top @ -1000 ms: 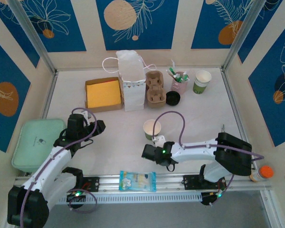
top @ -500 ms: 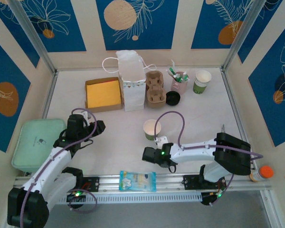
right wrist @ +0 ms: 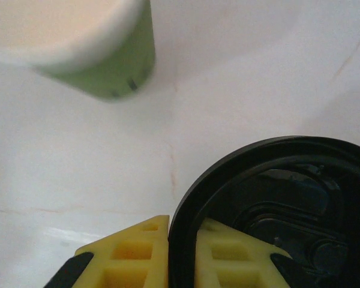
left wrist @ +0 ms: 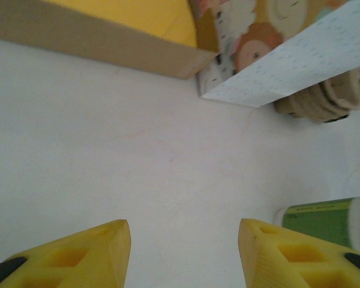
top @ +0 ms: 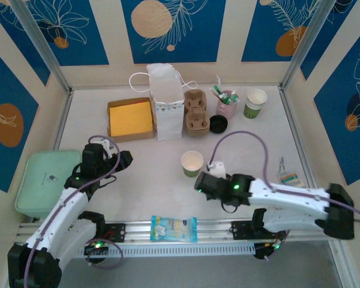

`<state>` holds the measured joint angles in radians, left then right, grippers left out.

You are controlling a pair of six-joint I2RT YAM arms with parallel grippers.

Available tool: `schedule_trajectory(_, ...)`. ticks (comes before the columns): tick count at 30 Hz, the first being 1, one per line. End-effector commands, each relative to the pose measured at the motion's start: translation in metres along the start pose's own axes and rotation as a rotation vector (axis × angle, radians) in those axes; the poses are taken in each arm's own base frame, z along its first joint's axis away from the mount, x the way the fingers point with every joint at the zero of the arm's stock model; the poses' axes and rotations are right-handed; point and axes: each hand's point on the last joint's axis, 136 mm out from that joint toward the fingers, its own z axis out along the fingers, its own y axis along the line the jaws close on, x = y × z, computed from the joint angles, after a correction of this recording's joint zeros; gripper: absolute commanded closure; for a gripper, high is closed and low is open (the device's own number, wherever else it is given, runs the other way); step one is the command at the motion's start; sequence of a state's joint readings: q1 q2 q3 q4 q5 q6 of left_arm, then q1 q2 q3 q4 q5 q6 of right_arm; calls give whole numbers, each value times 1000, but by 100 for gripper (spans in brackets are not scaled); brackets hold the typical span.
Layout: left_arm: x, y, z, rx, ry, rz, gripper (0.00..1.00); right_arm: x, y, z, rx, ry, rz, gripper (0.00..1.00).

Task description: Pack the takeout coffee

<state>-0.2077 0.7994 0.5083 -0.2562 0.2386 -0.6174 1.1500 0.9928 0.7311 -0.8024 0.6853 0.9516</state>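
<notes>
Lid [right wrist: 282,192], black, pinched by its rim in right claw [right wrist: 181,240]; coffee cup [right wrist: 102,66] upright nearby, apart. Left claw [left wrist: 183,240] wide above counter [left wrist: 108,156].

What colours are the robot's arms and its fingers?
The left arm and right arm are white with chunky black joints, a looping purplish cable and a small green light each. The fingers are bright yellow wedges with hollow pockets and black patches.

White arms [top: 65,203], purple cables [top: 243,134], yellow end effectors [left wrist: 183,231].
</notes>
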Motion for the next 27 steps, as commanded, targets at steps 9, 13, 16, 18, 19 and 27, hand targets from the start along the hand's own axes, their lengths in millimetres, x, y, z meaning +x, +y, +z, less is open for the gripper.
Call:
schedule_trajectory(9, -52, -112, -36, 436, 21, -90, 45, -132, 45, -149, -863, -222, 211, 87)
schedule_trajectory(13, -73, -151, -58, 606, 0, -105, 45, -175, 62, -188, -1050, -272, 197, 87)
schedule_trajectory(16, -86, -174, -77, 719, -22, -111, 44, -204, 75, -218, -1176, -300, 164, 88)
schedule_trajectory(18, -92, -184, -87, 776, -34, -114, 43, -222, 82, -238, -1254, -321, 145, 88)
schedule_trajectory(19, -95, -189, -92, 802, -41, -116, 43, -230, 84, -248, -1289, -334, 136, 88)
schedule_trajectory(27, -122, -220, -128, 1025, -130, -150, 39, -271, 98, -294, -1517, -373, 118, 87)
